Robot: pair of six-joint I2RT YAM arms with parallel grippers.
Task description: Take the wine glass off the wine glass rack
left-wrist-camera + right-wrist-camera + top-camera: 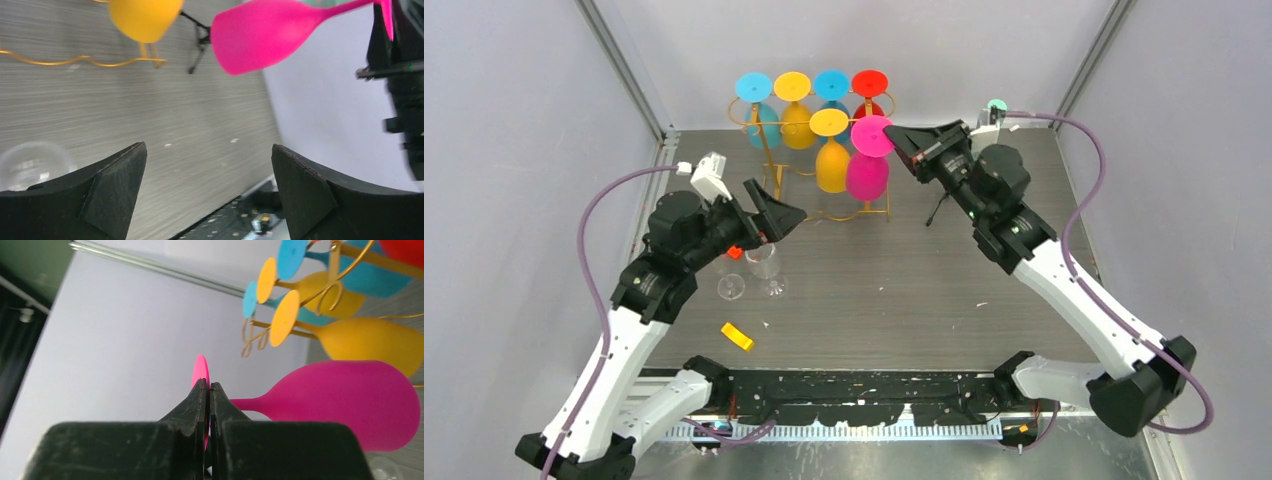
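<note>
Wine glass, pink (867,175): hangs bowl-down at the rack's front right corner, tilted and carried only by its foot. Its stem looks free of the rail in the right wrist view, though the top view cannot confirm this.

1. Table (904,290). Hard surface beneath the bowl; a dropped glass would land here.
2. Wine glass rack (771,160). Gold wire, with five other coloured glasses hung on it. Probably a light frame: if the stem catches a loop on the way out, the whole stand may drag or tip.
3. Right gripper (207,385). Jaws pressed together on the rim of the pink foot, a thin, edge-on hold. Main risk: the bowl's weight turns the disc between the pads, and the glass swings or slips out.
4. Left gripper (208,146). Jaws wide apart, holding nothing, near the rack's front. A reach to support the glass could miss the tilted bowl or bump it.
5. Yellow glass (831,165). Just beside the pink bowl; a swing would knock it.
6. Black tripod (939,210). Near the right arm; a wide pull-back might clip it.
7. Clear glasses (764,262). Two, under the left arm, which could easily topple them.
8. Orange piece (737,336). Well apart; no concern.
</note>
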